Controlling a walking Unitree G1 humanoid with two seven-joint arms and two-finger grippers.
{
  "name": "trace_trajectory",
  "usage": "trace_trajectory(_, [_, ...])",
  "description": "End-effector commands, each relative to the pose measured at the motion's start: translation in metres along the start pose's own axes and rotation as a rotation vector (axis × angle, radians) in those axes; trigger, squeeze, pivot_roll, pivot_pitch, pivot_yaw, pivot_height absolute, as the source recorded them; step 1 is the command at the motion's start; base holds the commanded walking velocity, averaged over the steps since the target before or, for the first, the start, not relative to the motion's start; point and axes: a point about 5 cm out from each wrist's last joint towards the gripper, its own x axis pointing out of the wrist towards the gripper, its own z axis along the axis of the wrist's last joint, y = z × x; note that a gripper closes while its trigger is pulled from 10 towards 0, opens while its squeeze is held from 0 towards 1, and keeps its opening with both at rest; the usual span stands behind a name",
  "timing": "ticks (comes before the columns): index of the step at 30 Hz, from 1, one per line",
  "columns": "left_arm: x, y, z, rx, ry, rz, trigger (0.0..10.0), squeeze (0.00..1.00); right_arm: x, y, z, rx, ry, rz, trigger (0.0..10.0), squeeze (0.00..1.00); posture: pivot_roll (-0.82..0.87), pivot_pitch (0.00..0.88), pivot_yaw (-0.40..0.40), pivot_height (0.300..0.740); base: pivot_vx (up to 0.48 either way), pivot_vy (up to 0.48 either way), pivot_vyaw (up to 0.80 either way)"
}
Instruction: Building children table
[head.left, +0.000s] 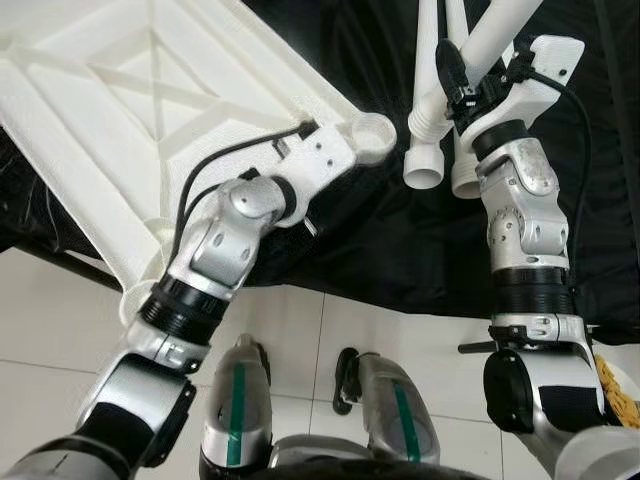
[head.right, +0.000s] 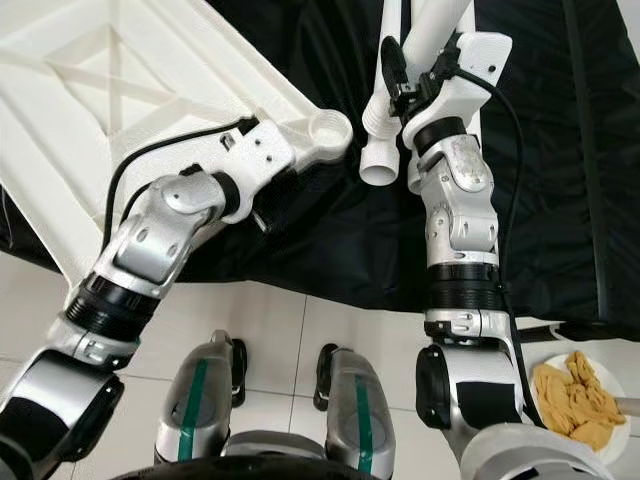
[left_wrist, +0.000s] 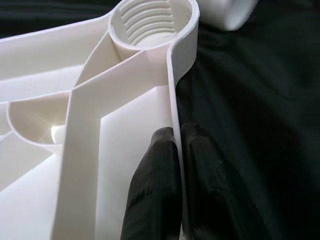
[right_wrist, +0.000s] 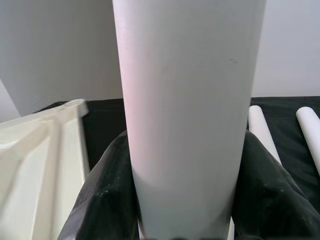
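Note:
A white plastic tabletop (head.left: 120, 90) lies upside down on a black cloth, ribbed underside up. A round threaded socket (head.left: 373, 133) sits at its near corner. My left gripper (left_wrist: 177, 132) is shut on the tabletop's thin side wall just short of that socket (left_wrist: 150, 25). My right gripper (head.left: 455, 75) is shut on a white table leg (head.left: 505, 30), a smooth tube (right_wrist: 190, 75) held tilted above the cloth. Its lower end hangs just right of the socket, apart from it.
Other white legs (head.left: 425, 165) lie on the black cloth (head.left: 400, 250) beside the held one, and two more (right_wrist: 262, 130) lie further back. Below the cloth's edge are pale floor tiles (head.left: 60, 310) and my feet (head.left: 235, 400). A bucket with a yellowish cloth in it sits at the lower right.

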Motion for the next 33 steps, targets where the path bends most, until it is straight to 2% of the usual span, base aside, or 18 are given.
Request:
trace_trajectory(1, [0.001,-0.016,0.005,0.034,-0.061,-0.12,8.8,0.0,0.002,-0.002,0.005,-0.007,-0.023,-0.001,10.0,0.0,0.1,0.066,-0.015,0.74,0.0,0.0,0.0])
trace_trajectory(2, [0.001,-0.016,0.005,0.034,-0.061,-0.12,8.8,0.0,0.002,-0.002,0.005,-0.007,-0.023,-0.001,10.0,0.0,0.1,0.066,-0.015,0.74,0.0,0.0,0.0])
trace_trajectory(3, [-0.003,-0.017,0.003,0.044,-0.068,-0.157,10.0,0.0,0.003,-0.002,0.005,-0.007,-0.024,0.0,10.0,0.0,0.1,0.065,-0.016,0.74,0.0,0.0,0.0])
trace_trajectory(8, [-0.002,-0.011,0.0,0.046,-0.032,-0.144,10.0,0.0,0.004,-0.002,0.006,-0.01,-0.027,0.0,10.0,0.0,0.1,0.067,-0.014,0.74,0.0,0.0,0.0])
trace_trajectory(9, [-0.002,-0.007,-0.001,0.02,-0.025,-0.129,10.0,0.82,0.004,-0.002,0.006,-0.01,-0.028,0.0,10.0,0.0,0.1,0.069,-0.013,0.74,0.0,0.0,0.0])
trace_trajectory(10, [-0.002,-0.006,-0.001,0.01,-0.023,-0.123,10.0,1.0,0.005,-0.002,0.006,-0.011,-0.029,0.0,10.0,0.0,0.1,0.069,-0.013,0.74,0.0,0.0,0.0])
trace_trajectory(13, [-0.002,-0.004,-0.001,0.005,-0.023,-0.118,10.0,1.0,0.004,-0.003,0.007,-0.01,-0.031,-0.001,10.0,0.0,0.1,0.07,-0.013,0.74,0.0,0.0,0.0])
trace_trajectory(17, [-0.005,0.009,-0.005,0.021,0.011,-0.073,10.0,1.0,0.004,-0.001,0.008,0.0,-0.041,0.015,10.0,0.0,0.09,0.074,-0.014,0.74,0.0,0.0,0.0])
trace_trajectory(19, [-0.005,0.009,-0.005,0.021,0.011,-0.073,10.0,1.0,0.004,-0.001,0.008,0.0,-0.041,0.015,10.0,0.0,0.09,0.074,-0.014,0.74,0.0,0.0,0.0])
trace_trajectory(20, [-0.01,0.014,-0.002,0.016,-0.004,-0.081,10.0,0.0,0.004,0.0,0.009,0.007,-0.043,0.024,10.0,0.0,0.09,0.074,-0.015,0.74,0.0,0.0,0.0])
trace_trajectory(21, [-0.01,0.014,-0.002,0.016,-0.004,-0.081,10.0,0.0,0.004,0.0,0.009,0.007,-0.043,0.024,10.0,0.0,0.09,0.074,-0.015,0.74,0.0,0.0,0.0])
trace_trajectory(24, [-0.024,0.033,0.011,-0.02,-0.08,-0.062,10.0,0.0,0.004,0.0,0.009,0.019,-0.039,0.032,10.0,0.0,0.09,0.075,-0.018,0.74,0.0,0.0,0.0])
trace_trajectory(26, [-0.037,0.048,0.022,-0.07,-0.164,-0.05,10.0,0.0,0.004,0.001,0.008,0.032,-0.032,0.036,10.0,0.0,0.1,0.077,-0.025,0.74,0.0,0.0,0.0])
trace_trajectory(27, [-0.037,0.048,0.022,-0.07,-0.164,-0.05,10.0,0.0,0.004,0.001,0.008,0.032,-0.032,0.036,10.0,0.0,0.1,0.077,-0.025,0.74,0.0,0.0,0.0])
trace_trajectory(30, [-0.048,0.066,0.031,-0.109,-0.234,-0.004,10.0,0.0,0.006,0.002,0.007,0.051,-0.025,0.05,10.0,0.0,0.1,0.078,-0.034,0.74,0.0,0.0,0.0])
trace_trajectory(31, [-0.048,0.066,0.031,-0.109,-0.234,-0.004,10.0,0.0,0.006,0.002,0.007,0.051,-0.025,0.05,10.0,0.0,0.1,0.078,-0.034,0.74,0.0,0.0,0.0])
trace_trajectory(32, [-0.052,0.075,0.033,-0.129,-0.254,0.032,10.0,0.0,0.007,0.004,0.007,0.061,-0.022,0.064,10.0,0.0,0.1,0.078,-0.034,0.74,0.0,0.0,0.0])
trace_trajectory(33, [-0.053,0.077,0.033,-0.134,-0.258,0.039,10.0,0.0,0.007,0.005,0.007,0.063,-0.021,0.067,10.0,0.0,0.1,0.078,-0.034,0.74,0.0,0.0,0.0])
